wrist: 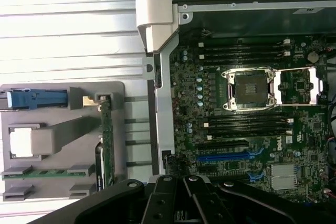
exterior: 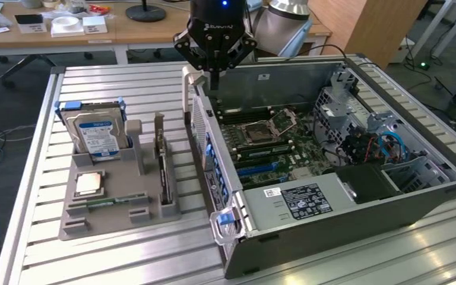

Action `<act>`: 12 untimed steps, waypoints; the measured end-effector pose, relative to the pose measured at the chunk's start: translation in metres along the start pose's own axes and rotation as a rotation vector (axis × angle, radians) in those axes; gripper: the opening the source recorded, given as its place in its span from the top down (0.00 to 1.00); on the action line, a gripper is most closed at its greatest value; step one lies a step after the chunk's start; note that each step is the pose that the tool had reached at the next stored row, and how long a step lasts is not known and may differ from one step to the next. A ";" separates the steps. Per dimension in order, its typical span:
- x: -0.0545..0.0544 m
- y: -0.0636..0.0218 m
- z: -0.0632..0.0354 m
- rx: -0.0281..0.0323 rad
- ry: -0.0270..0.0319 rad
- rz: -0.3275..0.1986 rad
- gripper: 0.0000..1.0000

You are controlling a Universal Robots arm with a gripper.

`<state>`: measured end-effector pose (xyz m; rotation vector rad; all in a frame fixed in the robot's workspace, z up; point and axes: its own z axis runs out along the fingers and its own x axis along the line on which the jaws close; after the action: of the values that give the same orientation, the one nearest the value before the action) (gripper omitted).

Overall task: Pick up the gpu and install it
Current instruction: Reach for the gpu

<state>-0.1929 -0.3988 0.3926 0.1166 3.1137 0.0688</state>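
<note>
**Tool [exterior: 212, 76] pressed together, empty, above the computer case [exterior: 323, 228]**

The tool hangs with its fingers together, gripping nothing, over the case's open side wall. The gpu [exterior: 162, 163] stands on edge in the gray holder [exterior: 93, 224], just beside the case on the tabletop [exterior: 117, 258]. A hard drive [exterior: 97, 135] sits in the same holder, farther from the case.

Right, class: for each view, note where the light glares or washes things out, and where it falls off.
Exterior view: glare whitens the table slats at the lower corners; the case interior is dimmer. Wrist view: the table is washed out white, the chip is blown out, the board looks dark.
</note>
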 end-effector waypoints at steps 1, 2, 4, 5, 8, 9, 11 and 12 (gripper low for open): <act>0.001 -0.0001 0.0000 0.0000 0.0000 0.000 0.89; 0.002 -0.0001 0.0000 0.0000 0.0000 0.000 0.89; 0.003 -0.0002 -0.0001 -0.0001 0.0000 0.000 0.89; 0.004 -0.0003 -0.0001 0.0000 0.0000 0.000 0.89; 0.006 -0.0004 -0.0001 -0.0001 0.0000 0.000 0.89; 0.006 -0.0005 -0.0002 0.0000 0.0001 0.000 0.89; 0.008 -0.0006 -0.0002 0.0000 0.0001 0.000 0.89; 0.008 -0.0006 -0.0002 0.0000 0.0001 0.000 0.89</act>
<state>-0.2014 -0.3988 0.3926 0.1165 3.1137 0.0688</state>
